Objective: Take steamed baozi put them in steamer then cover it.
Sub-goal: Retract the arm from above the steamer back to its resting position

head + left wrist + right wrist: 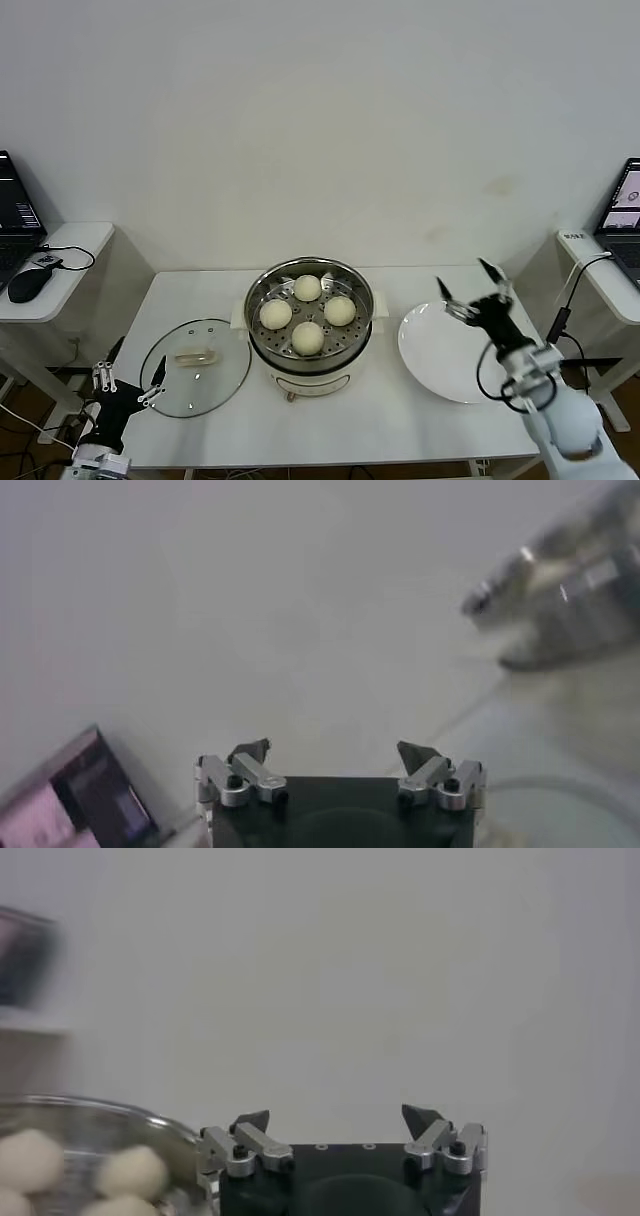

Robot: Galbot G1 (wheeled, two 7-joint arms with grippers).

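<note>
All four steamed baozi point(308, 313) sit on the perforated tray inside the steamer point(309, 331), which stands at the middle of the table point(400, 420). The cover point(196, 367) lies flat on the table to the steamer's left, off the pot. My left gripper point(128, 378) is held level in the air by the table's left front corner, just beside the cover, jaws spread and empty. My right gripper point(470, 290) is raised over the far edge of the bare white plate point(445, 352), fingers wide apart, holding nothing.

A white table point(400, 400) carries the steamer point(310, 345) mid-table, the cover point(196, 380) toward its left edge, a plate point(440, 365) toward its right.
</note>
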